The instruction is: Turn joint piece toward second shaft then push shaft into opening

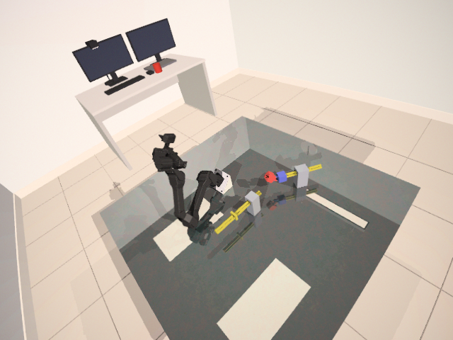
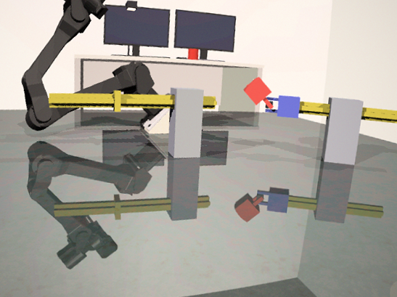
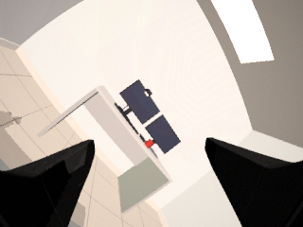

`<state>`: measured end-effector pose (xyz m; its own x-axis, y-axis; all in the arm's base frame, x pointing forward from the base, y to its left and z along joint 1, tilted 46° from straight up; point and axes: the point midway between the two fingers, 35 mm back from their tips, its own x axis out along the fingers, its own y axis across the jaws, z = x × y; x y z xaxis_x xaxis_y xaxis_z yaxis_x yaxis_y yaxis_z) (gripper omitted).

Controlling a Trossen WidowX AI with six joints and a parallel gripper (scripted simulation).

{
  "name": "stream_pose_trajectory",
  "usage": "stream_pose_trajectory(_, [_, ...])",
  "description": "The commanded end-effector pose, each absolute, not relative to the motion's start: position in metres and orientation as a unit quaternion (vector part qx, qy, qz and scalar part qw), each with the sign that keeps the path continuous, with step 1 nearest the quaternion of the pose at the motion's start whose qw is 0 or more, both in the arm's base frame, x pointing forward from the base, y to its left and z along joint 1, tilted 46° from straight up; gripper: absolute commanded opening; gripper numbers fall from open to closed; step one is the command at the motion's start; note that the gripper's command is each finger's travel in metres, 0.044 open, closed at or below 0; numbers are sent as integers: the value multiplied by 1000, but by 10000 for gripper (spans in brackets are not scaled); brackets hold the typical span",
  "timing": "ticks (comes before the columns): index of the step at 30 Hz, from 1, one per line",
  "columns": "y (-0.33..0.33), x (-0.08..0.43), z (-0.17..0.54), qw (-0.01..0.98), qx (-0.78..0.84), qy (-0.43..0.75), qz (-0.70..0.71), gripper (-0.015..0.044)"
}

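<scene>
The red square joint piece (image 1: pixel 270 177) (image 2: pixel 257 90) is tilted on its hinge at the blue yoke (image 1: pixel 281 176) (image 2: pixel 288 106). The yoke is on the end of the fixed yellow shaft (image 1: pixel 315 167) (image 2: pixel 381 115), held by a grey block (image 1: pixel 302 176) (image 2: pixel 341 131). Which way its opening points is hard to tell. The second yellow shaft (image 1: pixel 223 227) (image 2: pixel 79 101) passes through another grey block (image 1: pixel 253 205) (image 2: pixel 186 124); its near end is short of the joint piece. My gripper (image 3: pixel 151 146) is open and empty, raised away from both shafts and facing the desk.
The second shaft has a yellow collar (image 1: pixel 234 215) (image 2: pixel 117 100) on the arm's side of its block. The black arm (image 1: pixel 178 190) (image 2: pixel 50 55) stands beside that shaft's outer end. A desk (image 1: pixel 193 61) (image 3: pixel 111 118) with two monitors is in the background. The table top is reflective.
</scene>
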<state>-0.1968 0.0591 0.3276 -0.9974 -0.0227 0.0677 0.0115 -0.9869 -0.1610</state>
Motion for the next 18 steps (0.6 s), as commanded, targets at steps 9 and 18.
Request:
stream_pose_trajectory(9, [89,-201,322,-47,-4,9,-999,440])
stream_pose_trajectory(18, [136,-201,307,-141,40,-105,-984,440])
